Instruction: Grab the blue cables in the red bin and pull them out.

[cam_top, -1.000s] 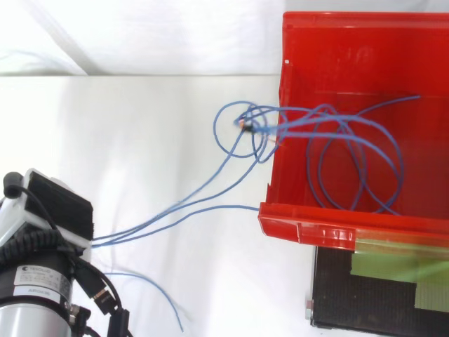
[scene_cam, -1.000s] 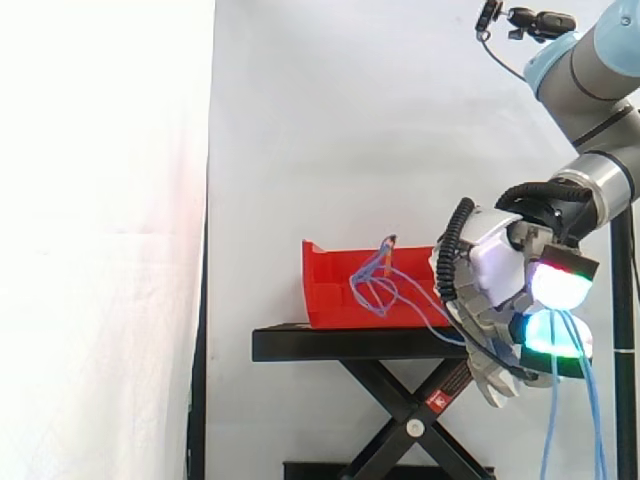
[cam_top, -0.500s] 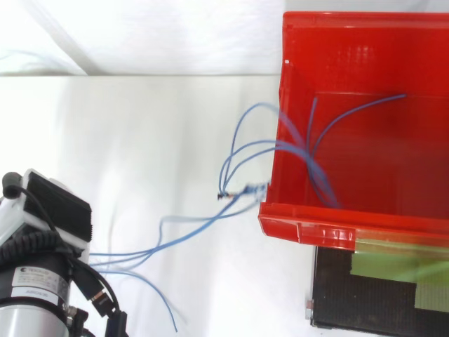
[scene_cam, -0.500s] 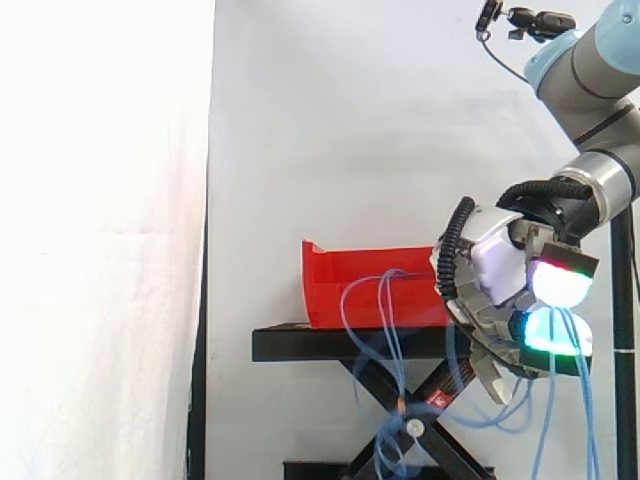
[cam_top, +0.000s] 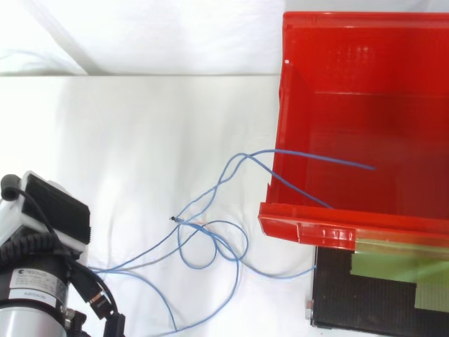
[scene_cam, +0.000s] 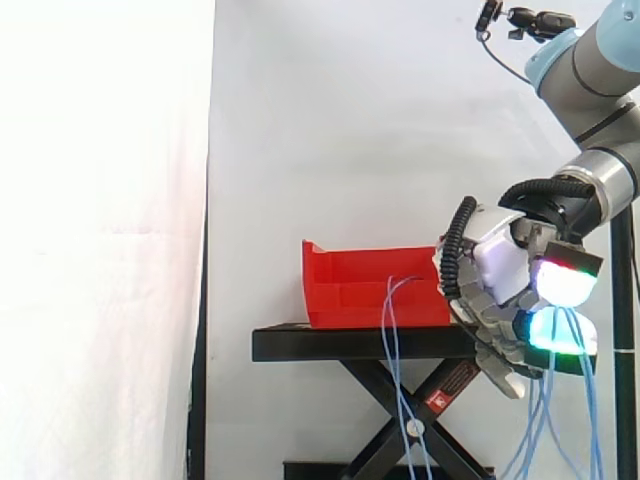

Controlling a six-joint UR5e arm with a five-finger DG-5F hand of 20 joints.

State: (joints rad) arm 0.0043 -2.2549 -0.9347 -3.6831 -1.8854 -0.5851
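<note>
The red bin [scene_cam: 350, 295] sits on the black stand [scene_cam: 340, 345]. In the side view, thin blue cables [scene_cam: 394, 360] come over the bin's near rim and hang down in front of the stand. Seen from above, two cable strands [cam_top: 309, 156] reach into the bin over its wall [cam_top: 280, 105], while the other loops [cam_top: 210, 235] lie outside, left of the bin. My hand [scene_cam: 500, 290] hovers right of the bin at stand height, with its fingers curled and shut on the blue cables. More strands [scene_cam: 548, 415] drop from under its glowing pads [scene_cam: 560, 285].
The stand's scissor legs [scene_cam: 400, 400] are below the bin. A white curtain hangs behind and to the left. Green tape marks the stand's top [cam_top: 393, 270] beside the bin. The arm's wrist [cam_top: 38, 281] shows at the top view's lower left.
The tangle of blue cables has slid out of the bin and dropped over its rim, now hanging below. Just two strand ends lie inside. The hand has hardly shifted.
</note>
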